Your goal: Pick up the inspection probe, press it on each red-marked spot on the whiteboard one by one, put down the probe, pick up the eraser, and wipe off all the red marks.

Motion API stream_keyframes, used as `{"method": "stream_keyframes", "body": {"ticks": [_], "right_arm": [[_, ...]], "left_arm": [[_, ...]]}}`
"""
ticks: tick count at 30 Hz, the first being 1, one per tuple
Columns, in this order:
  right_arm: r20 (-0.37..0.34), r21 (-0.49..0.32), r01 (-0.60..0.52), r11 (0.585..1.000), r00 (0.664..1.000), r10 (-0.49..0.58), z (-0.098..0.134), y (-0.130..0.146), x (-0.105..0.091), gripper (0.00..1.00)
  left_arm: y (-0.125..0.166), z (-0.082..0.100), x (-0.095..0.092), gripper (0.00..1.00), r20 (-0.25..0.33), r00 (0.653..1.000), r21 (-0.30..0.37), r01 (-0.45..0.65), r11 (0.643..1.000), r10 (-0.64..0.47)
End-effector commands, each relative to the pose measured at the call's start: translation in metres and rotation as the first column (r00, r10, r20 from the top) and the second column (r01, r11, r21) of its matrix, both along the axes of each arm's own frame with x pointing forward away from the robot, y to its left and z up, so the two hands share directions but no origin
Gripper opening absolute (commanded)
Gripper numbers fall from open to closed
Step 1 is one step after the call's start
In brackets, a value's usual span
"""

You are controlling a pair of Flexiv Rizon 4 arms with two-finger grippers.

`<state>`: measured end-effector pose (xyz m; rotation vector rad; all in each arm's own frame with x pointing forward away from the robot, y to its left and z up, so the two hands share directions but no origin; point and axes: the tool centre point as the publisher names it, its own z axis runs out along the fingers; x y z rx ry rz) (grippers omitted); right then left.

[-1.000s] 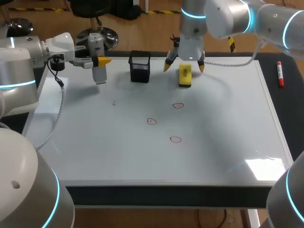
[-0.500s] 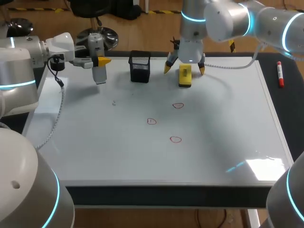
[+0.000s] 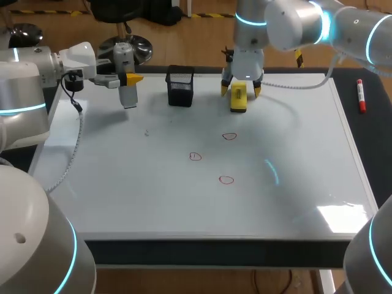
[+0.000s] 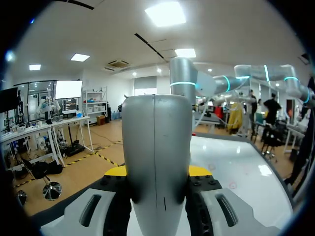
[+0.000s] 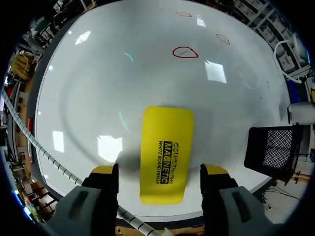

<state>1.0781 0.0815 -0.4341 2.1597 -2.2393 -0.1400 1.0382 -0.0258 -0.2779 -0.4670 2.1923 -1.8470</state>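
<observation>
yellow eraser (image 3: 238, 98): flat on whiteboard (image 3: 141, 196), far edge
right claw (image 3: 239, 90): fingers apart, one each side of yellow eraser
left claw (image 3: 125, 79): clamped on grey probe (image 3: 127, 95), above board's far left
red marks (image 3: 229, 136): three, mid-board

Left gripper (image 3: 126, 81) level, jaws clamped; right gripper (image 3: 240, 89) downward, jaws spread.

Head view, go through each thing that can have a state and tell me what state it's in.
Left gripper: jaws shut on the inspection probe, held in the air.
Right gripper: jaws open, one either side of the eraser, not touching it.
Eraser: lying flat on the whiteboard.
Red marks: three, all unwiped.
Mesh holder: upright.
</observation>
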Motion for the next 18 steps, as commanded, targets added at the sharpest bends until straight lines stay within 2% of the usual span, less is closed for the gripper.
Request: {"method": "stream_keyframes", "body": {"ticks": [1,7,10,11,12,18], "right_arm": [[-0.001,-0.001,0.002,1.0,1.0,-0.002,-0.01,0.0002,-0.0039,0.46],[-0.006,-0.002,0.005,1.0,1.0,-0.005,-0.0113,0.0005,-0.0052,0.36],[-0.008,-0.004,0.006,1.0,1.0,-0.006,-0.0119,0.0004,-0.0056,0.2],[-0.009,-0.006,0.006,1.0,1.0,-0.006,-0.0119,0.0003,-0.0057,0.07],[-0.01,-0.006,0.006,1.0,1.0,-0.006,-0.0119,0.0003,-0.0058,0.0],[-0.011,-0.014,0.003,1.0,1.0,-0.003,-0.0102,-0.0009,-0.0075,0.0]], "left_arm": [[-0.0003,0.0004,0.0003,0.0,0.002,1.0,-0.001,-0.001,1.0,0.001],[-0.0003,0.0004,0.0003,0.0,0.002,1.0,-0.001,-0.001,1.0,0.001],[-0.0003,0.0004,0.0003,0.0,0.002,1.0,-0.001,-0.001,1.0,0.001],[-0.0003,0.0004,0.0003,0.0,0.002,1.0,-0.001,-0.001,1.0,0.001],[-0.0003,0.0004,0.0003,0.0,0.002,1.0,-0.001,-0.001,1.0,0.001],[-0.0003,0.0004,0.0003,0.0,0.002,1.0,-0.001,-0.001,1.0,0.001]]}}
